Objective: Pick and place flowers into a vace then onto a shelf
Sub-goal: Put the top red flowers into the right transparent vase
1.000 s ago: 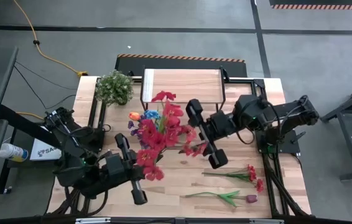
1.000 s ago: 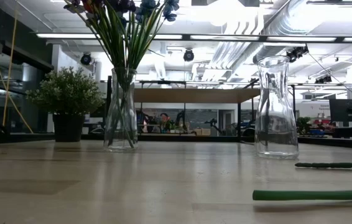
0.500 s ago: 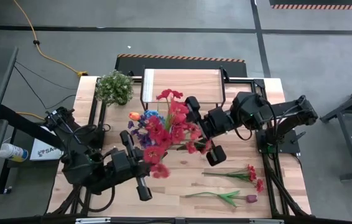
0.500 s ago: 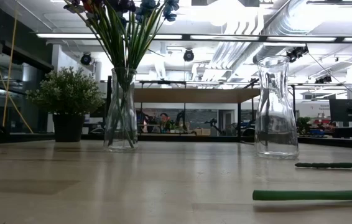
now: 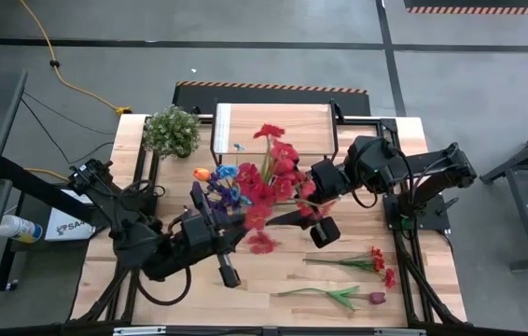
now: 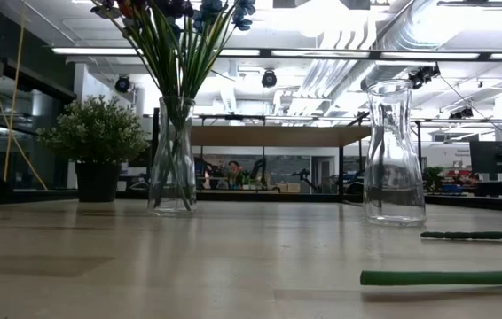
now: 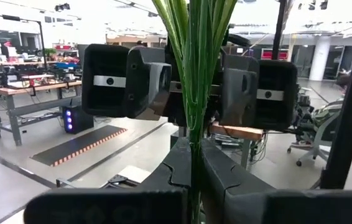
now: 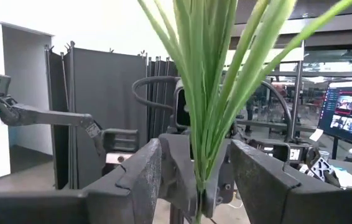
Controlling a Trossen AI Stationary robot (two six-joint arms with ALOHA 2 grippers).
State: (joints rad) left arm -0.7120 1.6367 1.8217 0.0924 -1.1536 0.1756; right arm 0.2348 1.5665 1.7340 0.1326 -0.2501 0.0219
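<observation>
**Flowers held between two grippers above the table**

Flowers [image 5: 273, 182], a bunch of red blooms on green stems, are held in the air over the middle of the wooden table [image 5: 357, 275], just in front of the shelf [image 5: 273, 126]. The left gripper [image 7: 191, 165] is clamped tight on the stem bundle. The right gripper [image 8: 196, 171] faces it from the opposite side, its fingers [image 8: 140, 171] standing apart on either side of the stems; whether they press the stems cannot be told. A glass vase with flowers [image 6: 173, 133] and an empty glass vase [image 6: 394, 155] stand on the table. A loose red flower stem and a loose purple tulip lie near the right front edge. A potted plant [image 5: 171, 131] stands beside the shelf.
</observation>
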